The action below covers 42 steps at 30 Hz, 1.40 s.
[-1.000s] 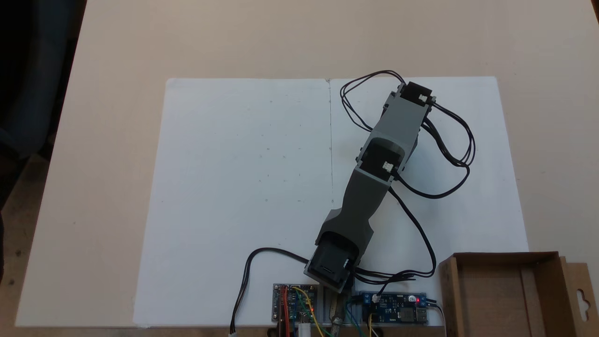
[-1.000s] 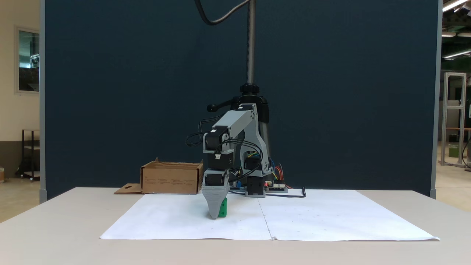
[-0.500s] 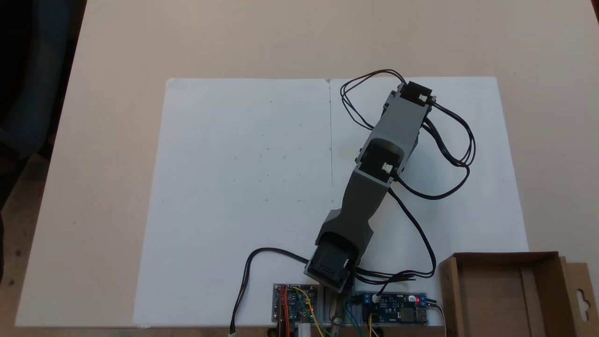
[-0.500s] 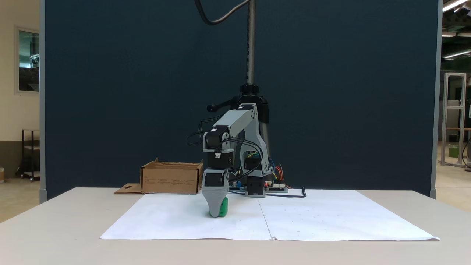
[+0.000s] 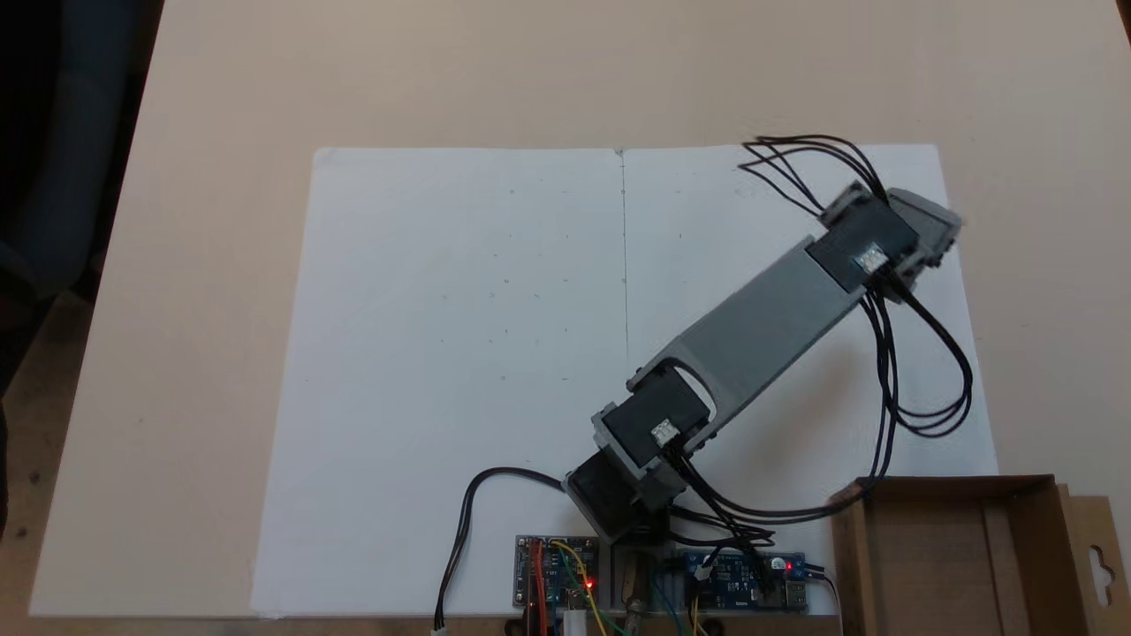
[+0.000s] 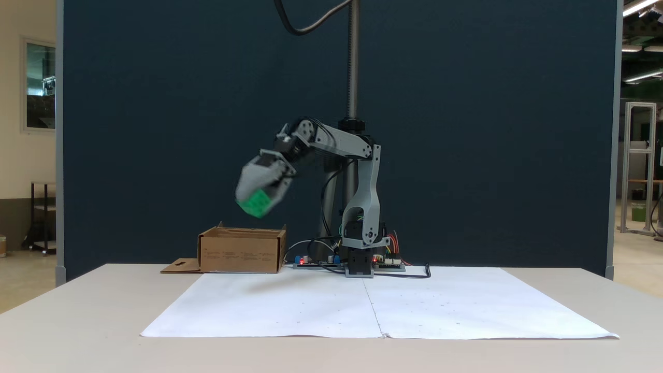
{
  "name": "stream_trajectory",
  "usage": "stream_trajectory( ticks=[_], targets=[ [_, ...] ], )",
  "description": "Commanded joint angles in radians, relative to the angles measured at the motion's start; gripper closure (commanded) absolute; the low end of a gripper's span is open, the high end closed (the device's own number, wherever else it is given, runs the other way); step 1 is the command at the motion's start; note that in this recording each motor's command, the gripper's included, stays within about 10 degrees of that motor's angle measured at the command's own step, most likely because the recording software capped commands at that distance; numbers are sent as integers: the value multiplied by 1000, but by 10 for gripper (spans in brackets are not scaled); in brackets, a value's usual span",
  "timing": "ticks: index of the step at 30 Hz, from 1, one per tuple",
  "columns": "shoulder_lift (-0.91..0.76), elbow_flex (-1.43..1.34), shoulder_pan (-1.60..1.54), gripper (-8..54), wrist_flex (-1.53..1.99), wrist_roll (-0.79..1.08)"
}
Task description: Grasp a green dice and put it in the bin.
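The green dice (image 6: 255,203) hangs in the air, held between the grey jaws of my gripper (image 6: 253,205), which is shut on it. In a fixed view from the front, the gripper is tilted and motion-blurred, well above the table and just above the right part of the bin (image 6: 241,252). From above, the gripper (image 5: 929,226) sits over the far right corner of the white paper, and the arm hides the dice. The bin (image 5: 959,558), a shallow brown cardboard box with a side flap, stands at the near right corner.
Two white paper sheets (image 5: 459,353) cover the middle of the beige table. Circuit boards (image 5: 557,574) with coloured wires sit by the arm's base (image 6: 360,261). Black cables (image 5: 919,371) loop from the arm. A metal pole (image 6: 354,57) rises behind it.
The gripper left the paper, carrying the dice up. The arm swung toward the bin side, rightward in the view from above and leftward in the front view.
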<state>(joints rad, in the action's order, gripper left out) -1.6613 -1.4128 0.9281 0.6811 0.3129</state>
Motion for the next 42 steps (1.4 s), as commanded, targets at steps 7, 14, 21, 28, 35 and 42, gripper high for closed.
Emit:
stream_trajectory(
  ticks=[7, 14, 21, 28, 35, 42],
  targets=[
    [-3, 101, 482, 338, -25, -44],
    [87, 103, 709, 338, 32, 52],
    [166, 87, 822, 338, 97, 132],
    [189, -83, 788, 338, 81, 155],
    [213, -83, 778, 85, 49, 143],
    [207, -81, 764, 78, 12, 140]
  ],
)
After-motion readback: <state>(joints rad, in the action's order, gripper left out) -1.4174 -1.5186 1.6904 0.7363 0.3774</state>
